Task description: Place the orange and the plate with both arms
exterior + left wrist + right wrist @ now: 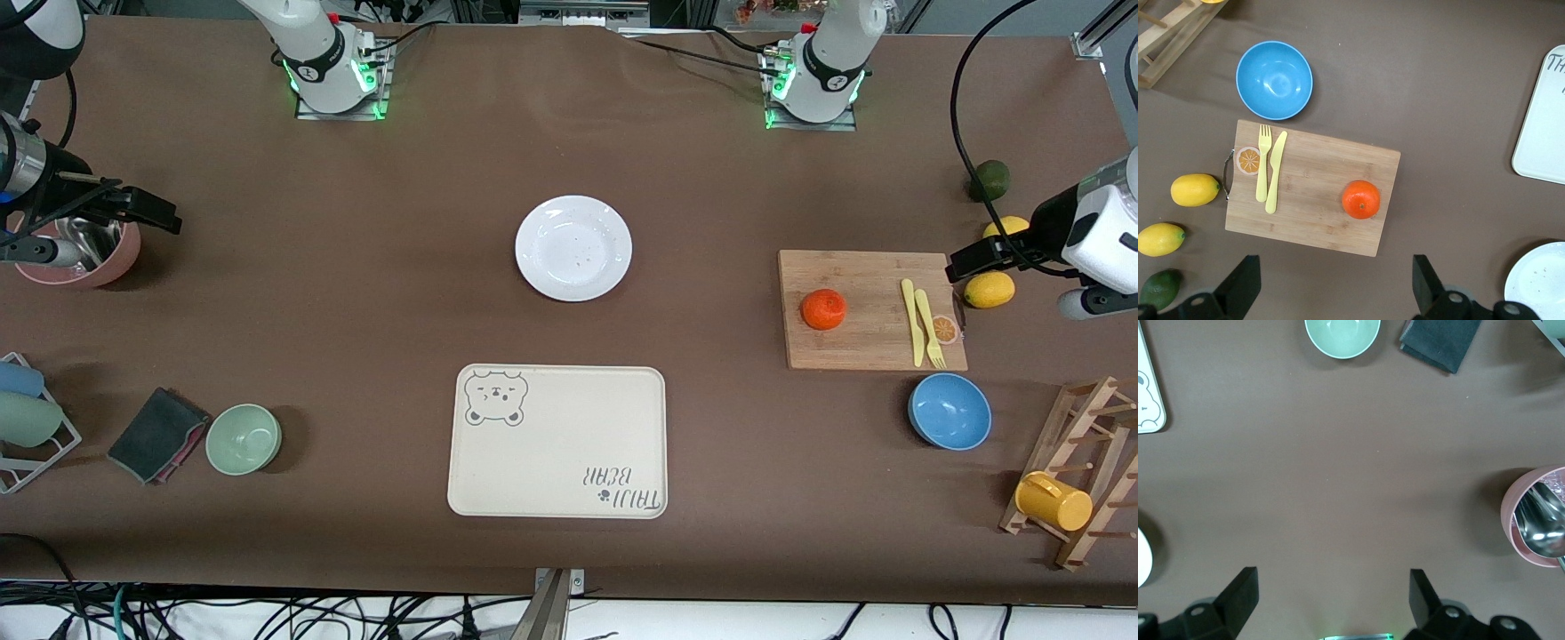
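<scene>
The orange [823,308] [1361,199] sits on a bamboo cutting board [871,347] toward the left arm's end of the table. The white plate [573,248] lies bare at the table's middle; its rim also shows as plate [1538,283] in the left wrist view. My left gripper [978,258] [1335,267] hangs open and holds nothing, above the table by the lemons, apart from the orange. My right gripper [147,212] [1331,580] hangs open, with nothing in it, over bare table beside a pink cup [89,258].
A cream bear-print tray [557,444] lies nearer the front camera than the plate. A yellow knife and fork [920,320] share the board. Two lemons [989,289], a green fruit [989,180], a blue bowl [949,411], a mug rack [1076,471], a green bowl [244,438] and a cloth [158,434] stand around.
</scene>
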{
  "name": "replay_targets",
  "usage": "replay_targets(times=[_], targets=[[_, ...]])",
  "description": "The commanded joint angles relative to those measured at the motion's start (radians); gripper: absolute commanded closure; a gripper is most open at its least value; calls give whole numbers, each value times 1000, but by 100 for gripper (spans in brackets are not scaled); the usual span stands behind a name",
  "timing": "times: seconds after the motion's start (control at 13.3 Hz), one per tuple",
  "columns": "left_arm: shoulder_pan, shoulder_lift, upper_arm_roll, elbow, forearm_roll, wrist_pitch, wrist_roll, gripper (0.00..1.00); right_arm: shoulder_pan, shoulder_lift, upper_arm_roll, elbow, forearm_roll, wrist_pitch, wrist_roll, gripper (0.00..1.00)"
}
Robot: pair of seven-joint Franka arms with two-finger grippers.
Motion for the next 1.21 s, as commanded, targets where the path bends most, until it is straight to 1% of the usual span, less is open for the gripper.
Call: replay_targets(times=[0.0,0.9,1.06,1.13], targets=[[2,-7,-3,6,-13,-15,-3,0,-4,-3,4,2,15,-10,11,0],[-4,15,-3,-11,-13,5,-5,0,-4,-3,4,3,13,-11,9,0],[-5,13,-6,-64,-13,54,-5,0,-4,-3,4,3,13,-11,9,0],[-2,6,-20,-95,-13,80,-5,0,-4,-3,4,3,13,-11,9,0]])
